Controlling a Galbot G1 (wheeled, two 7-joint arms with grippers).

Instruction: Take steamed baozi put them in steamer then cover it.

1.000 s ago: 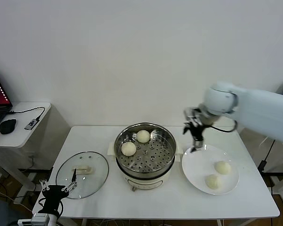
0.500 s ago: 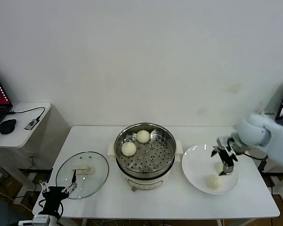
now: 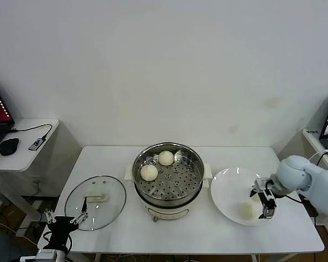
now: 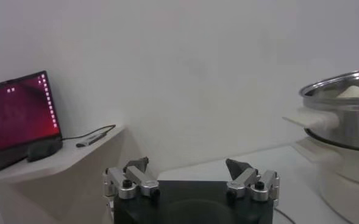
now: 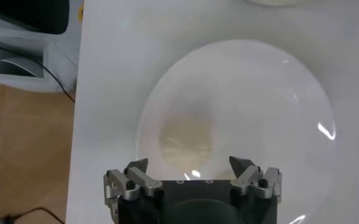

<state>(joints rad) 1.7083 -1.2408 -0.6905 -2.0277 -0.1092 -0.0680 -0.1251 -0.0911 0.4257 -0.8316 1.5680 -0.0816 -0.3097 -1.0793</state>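
Fingers of the right tool (image 3: 265, 201) are being held spread wide over the flat round white plate (image 3: 224, 188), gripping nothing, directly above one small cream-white dough bun (image 5: 185, 141); a second bun (image 3: 246, 210) is lying on the plate just beside it. Two more buns (image 3: 149, 172) are sitting on the perforated tray of the round stainless-steel steamer (image 3: 168, 180) at mid-bench. A round clear glass lid with a cream bar handle (image 3: 95, 201) is lying on the white bench (image 3: 186, 232) left of the steamer. The left tool (image 3: 63, 224) is being held raised at the bench's near-left corner, wide open and empty.
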